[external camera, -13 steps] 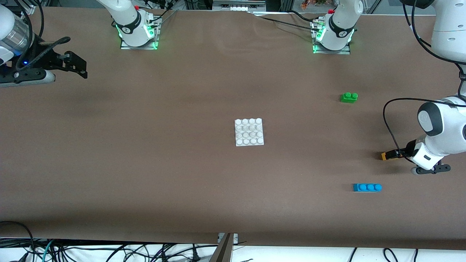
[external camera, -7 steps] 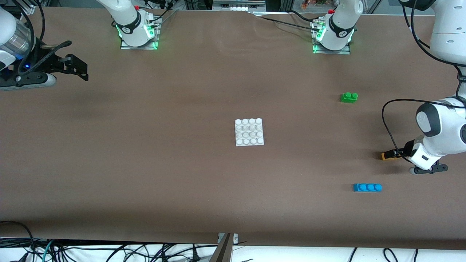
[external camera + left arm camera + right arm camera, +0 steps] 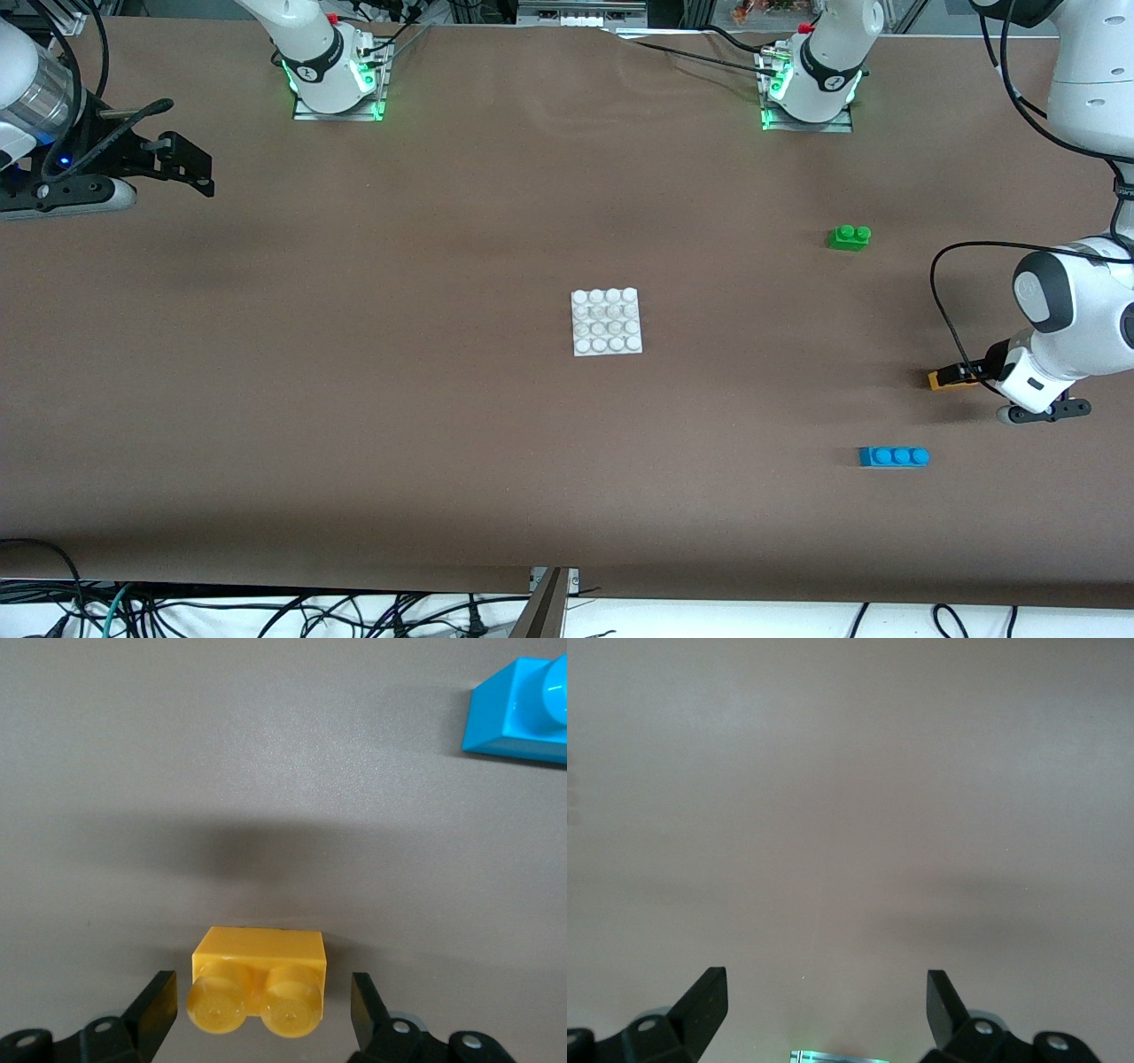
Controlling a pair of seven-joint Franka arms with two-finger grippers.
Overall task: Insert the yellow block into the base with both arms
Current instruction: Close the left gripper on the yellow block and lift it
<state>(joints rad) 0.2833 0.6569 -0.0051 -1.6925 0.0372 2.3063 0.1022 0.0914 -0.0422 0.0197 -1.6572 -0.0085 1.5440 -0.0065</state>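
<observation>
Near to far: blue brick [image 3: 893, 456] untouched on the surface. Left claw [image 3: 263, 1014] is down around the yellow block [image 3: 941, 379]; its fingers [image 3: 158, 1004] have narrowed over the last second but gaps show both sides, so no pinch yet, and pickup looks imminent. Base [image 3: 606, 322] sits mid-surface, well apart. Green brick [image 3: 849, 237] idle. Right claw [image 3: 825, 1017] waits at its end of the surface, spread wide.

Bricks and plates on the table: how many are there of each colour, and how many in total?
Yellow brick: 1, between the tips of the left tool
Green brick: 1
Blue brick: 1
White studded plate: 1
Total: 4
</observation>
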